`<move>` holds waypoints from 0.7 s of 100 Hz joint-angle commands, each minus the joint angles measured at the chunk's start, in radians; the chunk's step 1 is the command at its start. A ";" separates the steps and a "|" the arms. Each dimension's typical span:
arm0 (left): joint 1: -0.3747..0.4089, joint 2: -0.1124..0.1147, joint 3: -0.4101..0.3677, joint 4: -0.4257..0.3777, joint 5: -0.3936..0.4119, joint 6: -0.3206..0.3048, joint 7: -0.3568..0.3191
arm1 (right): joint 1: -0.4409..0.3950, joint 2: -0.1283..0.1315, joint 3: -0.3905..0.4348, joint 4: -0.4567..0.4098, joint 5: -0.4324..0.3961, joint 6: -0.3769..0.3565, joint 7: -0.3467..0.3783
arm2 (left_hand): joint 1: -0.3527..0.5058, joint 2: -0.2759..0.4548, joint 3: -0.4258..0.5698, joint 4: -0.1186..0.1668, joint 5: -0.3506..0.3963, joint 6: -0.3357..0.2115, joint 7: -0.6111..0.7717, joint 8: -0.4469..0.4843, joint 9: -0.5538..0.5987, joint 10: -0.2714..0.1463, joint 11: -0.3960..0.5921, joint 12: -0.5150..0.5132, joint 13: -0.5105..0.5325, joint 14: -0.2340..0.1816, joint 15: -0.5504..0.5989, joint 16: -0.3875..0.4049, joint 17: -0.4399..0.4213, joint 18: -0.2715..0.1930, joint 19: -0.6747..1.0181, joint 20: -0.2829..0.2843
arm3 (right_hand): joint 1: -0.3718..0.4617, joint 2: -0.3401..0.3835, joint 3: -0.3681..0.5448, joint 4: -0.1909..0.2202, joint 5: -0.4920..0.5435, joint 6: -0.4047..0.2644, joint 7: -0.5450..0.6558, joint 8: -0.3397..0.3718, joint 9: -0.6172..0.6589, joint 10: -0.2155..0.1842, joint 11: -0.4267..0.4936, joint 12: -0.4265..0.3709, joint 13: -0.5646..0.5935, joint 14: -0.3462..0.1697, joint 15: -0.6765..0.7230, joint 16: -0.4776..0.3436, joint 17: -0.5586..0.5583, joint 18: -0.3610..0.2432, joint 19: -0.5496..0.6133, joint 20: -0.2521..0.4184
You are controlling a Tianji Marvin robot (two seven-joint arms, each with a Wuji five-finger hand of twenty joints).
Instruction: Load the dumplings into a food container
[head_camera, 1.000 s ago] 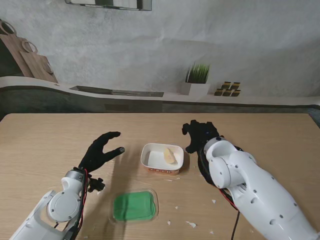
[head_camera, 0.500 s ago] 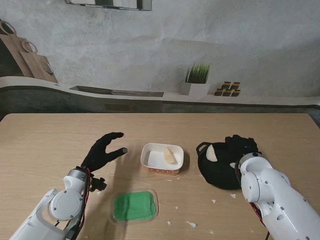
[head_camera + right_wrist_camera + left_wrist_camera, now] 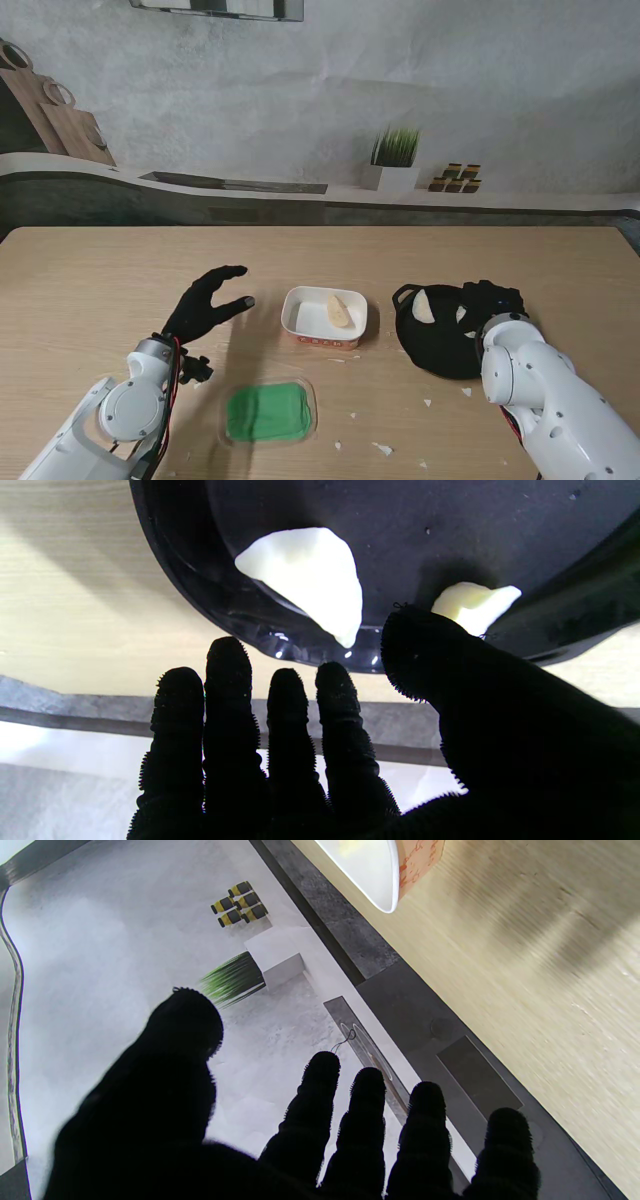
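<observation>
The right hand, fingers apart and empty, hovered over the black plate; a dumpling near its rim could slide out if nudged.

Light wood-grain table, pretty roomy. Sitting on it: a white square food container around the middle, a black round tray just to its right, and a clear lid with green inside nearer to me, a bit left. A few small white crumbs are scattered along the near edge.
</observation>
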 commanded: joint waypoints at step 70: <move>-0.004 -0.002 0.004 0.008 0.002 -0.004 -0.015 | 0.099 -0.005 -0.126 0.147 0.034 0.074 -0.010 | 0.006 -0.007 0.004 0.022 0.013 -0.011 -0.002 0.016 0.000 -0.016 -0.002 -0.005 0.001 0.003 0.004 0.017 -0.013 -0.023 -0.023 -0.003 | -0.005 -0.027 0.027 0.045 -0.034 0.011 0.017 0.013 -0.034 0.003 0.034 0.015 -0.017 0.012 0.000 0.001 -0.014 0.007 0.041 -0.029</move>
